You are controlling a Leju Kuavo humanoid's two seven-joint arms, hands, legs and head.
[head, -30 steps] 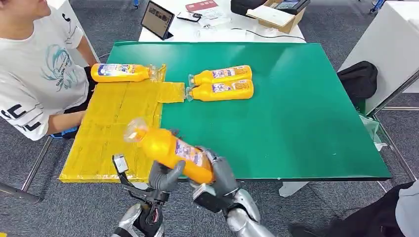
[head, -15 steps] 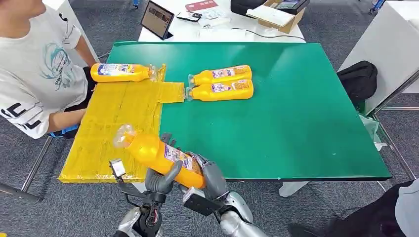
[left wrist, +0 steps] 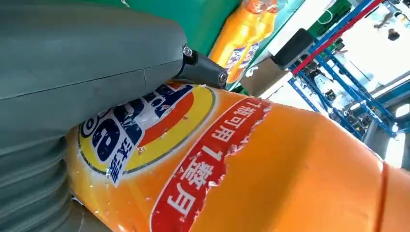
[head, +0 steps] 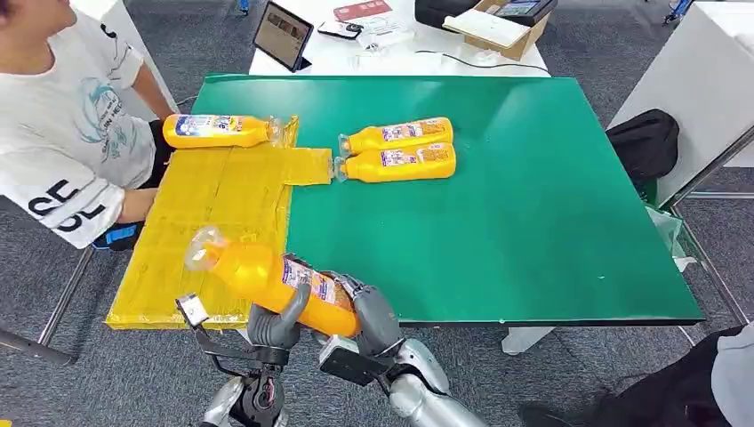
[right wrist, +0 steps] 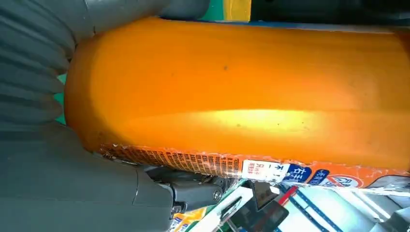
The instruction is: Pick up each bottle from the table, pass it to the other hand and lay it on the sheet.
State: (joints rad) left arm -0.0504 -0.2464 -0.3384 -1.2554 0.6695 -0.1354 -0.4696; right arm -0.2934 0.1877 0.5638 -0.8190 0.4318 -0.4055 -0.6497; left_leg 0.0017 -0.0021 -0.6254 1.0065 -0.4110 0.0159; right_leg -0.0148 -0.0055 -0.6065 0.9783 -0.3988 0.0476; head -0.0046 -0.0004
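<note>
An orange bottle [head: 267, 277] with a clear cap hangs tilted over the near edge of the yellow sheet [head: 213, 200], cap end toward the left. My right hand [head: 375, 310] grips its base, and my left hand [head: 274, 322] wraps its middle from below. Up close, the bottle's label [left wrist: 159, 125] lies against my left hand [left wrist: 72, 72]. In the right wrist view the bottle's orange body [right wrist: 251, 92] sits in my right hand [right wrist: 43, 82]. Another bottle [head: 218, 131] lies on the sheet's far end. Two more bottles [head: 400, 135] [head: 400, 164] lie side by side on the green table [head: 533, 222].
A person in a white shirt [head: 62, 133] sits at the table's left side, close to the sheet. Behind the green table stands a white table with a tablet [head: 283, 36] and a cardboard box [head: 498, 27]. A black bag [head: 645, 142] hangs at the right.
Both hands have carried the bottle leftward, so its cap end now reaches over the sheet's near part. The person has shifted slightly.
</note>
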